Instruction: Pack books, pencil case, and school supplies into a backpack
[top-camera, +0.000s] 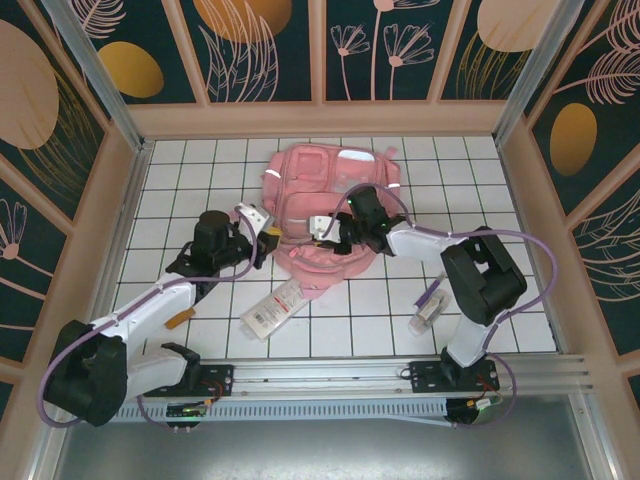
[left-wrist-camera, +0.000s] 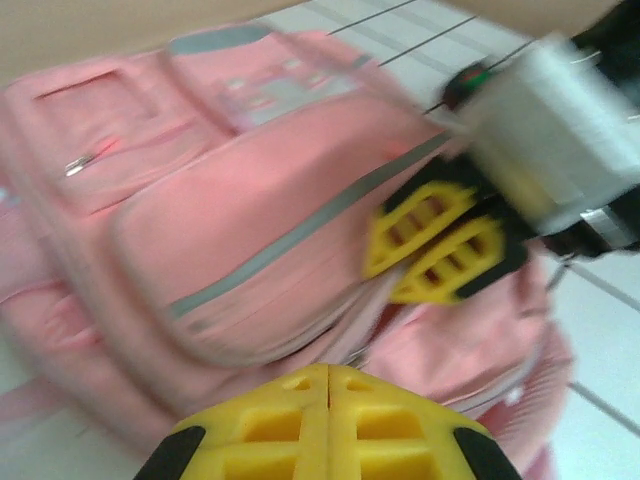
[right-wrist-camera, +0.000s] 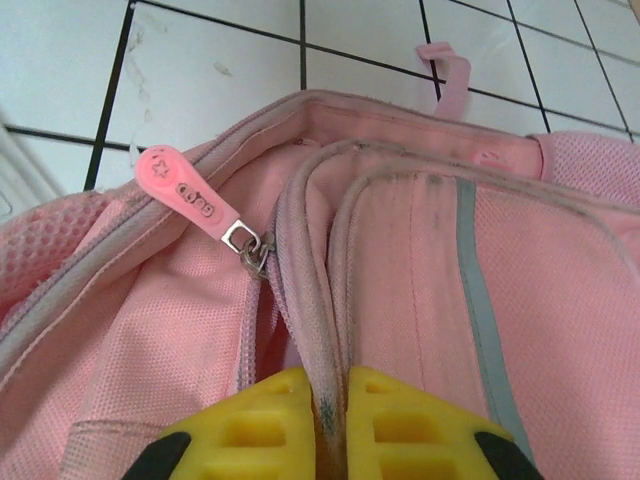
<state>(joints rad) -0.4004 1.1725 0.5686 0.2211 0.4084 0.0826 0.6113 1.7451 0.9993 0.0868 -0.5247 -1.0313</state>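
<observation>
R end effector (right-wrist-camera: 328, 405) clenched on a seam fold of the pink backpack (top-camera: 330, 190), which lies mid-tabletop (top-camera: 200, 170); L end effector (left-wrist-camera: 328, 390) clenched w/ nothing in it just beside the bag, pencil case (top-camera: 273, 310) nearer the arms.

You've a pink backpack (top-camera: 305, 200) with grey strips, a white pouch (top-camera: 272, 310) printed red, on a white dark-lined table (top-camera: 200, 170).
</observation>
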